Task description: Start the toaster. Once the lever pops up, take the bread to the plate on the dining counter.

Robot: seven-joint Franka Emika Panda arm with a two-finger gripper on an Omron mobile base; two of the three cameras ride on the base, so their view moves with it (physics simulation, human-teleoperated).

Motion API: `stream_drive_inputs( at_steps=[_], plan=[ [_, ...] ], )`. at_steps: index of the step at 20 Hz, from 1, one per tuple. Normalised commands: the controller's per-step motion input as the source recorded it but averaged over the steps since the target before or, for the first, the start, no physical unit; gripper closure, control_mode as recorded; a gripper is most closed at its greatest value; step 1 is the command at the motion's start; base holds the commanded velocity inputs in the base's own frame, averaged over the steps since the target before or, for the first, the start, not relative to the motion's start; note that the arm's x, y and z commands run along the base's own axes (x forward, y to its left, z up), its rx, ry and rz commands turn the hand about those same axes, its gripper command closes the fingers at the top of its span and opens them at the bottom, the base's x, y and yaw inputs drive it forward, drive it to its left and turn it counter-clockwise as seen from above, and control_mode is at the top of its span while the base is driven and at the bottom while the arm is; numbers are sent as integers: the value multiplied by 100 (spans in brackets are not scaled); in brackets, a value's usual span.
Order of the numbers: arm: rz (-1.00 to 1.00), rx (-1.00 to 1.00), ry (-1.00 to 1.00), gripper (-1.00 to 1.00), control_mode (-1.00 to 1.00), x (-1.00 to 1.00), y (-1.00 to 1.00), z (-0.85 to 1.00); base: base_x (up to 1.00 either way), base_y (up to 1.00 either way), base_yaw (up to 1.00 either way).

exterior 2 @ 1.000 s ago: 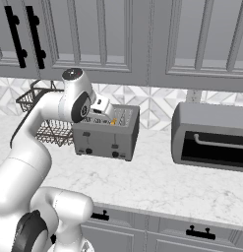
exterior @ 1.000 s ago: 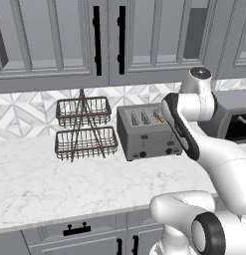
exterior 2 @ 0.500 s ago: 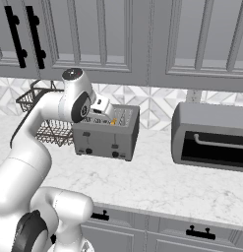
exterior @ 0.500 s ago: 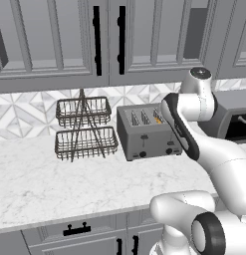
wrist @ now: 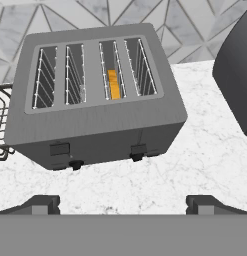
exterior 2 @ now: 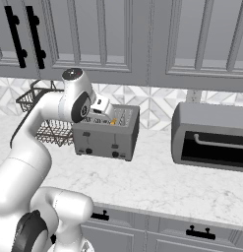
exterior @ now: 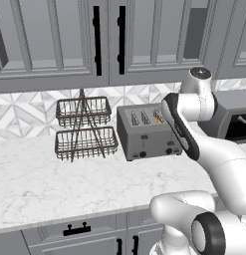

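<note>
Nothing has shifted since the earlier frames: the gripper [wrist: 122,204] hangs with jaws wide apart above the toaster [wrist: 97,95]. Its levers look unpressed, so starting probably remains; the bread [wrist: 113,84] sits in a slot.

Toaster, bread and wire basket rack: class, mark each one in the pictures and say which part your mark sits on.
toaster [wrist: 102,122], hand view, its grey front wall.
bread [wrist: 113,84], hand view, its golden top edge inside a slot.
wire basket rack [exterior: 86,142], left base view, its lower basket.
</note>
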Motion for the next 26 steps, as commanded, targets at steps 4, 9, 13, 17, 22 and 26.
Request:
stream_drive_inputs(
  at_steps=[4,9,13,17,22,26],
  plan=[
    [0,0,0,-100,-100,0,0,0,0,0,0],
    [0,0,0,-100,-100,0,0,0,0,0,0],
    [0,0,0,-100,-100,0,0,0,0,0,0],
    [0,0,0,-100,-100,0,0,0,0,0,0],
    [0,0,0,-100,-100,0,0,0,0,0,0],
    [0,0,0,-100,-100,0,0,0,0,0,0]
  ],
)
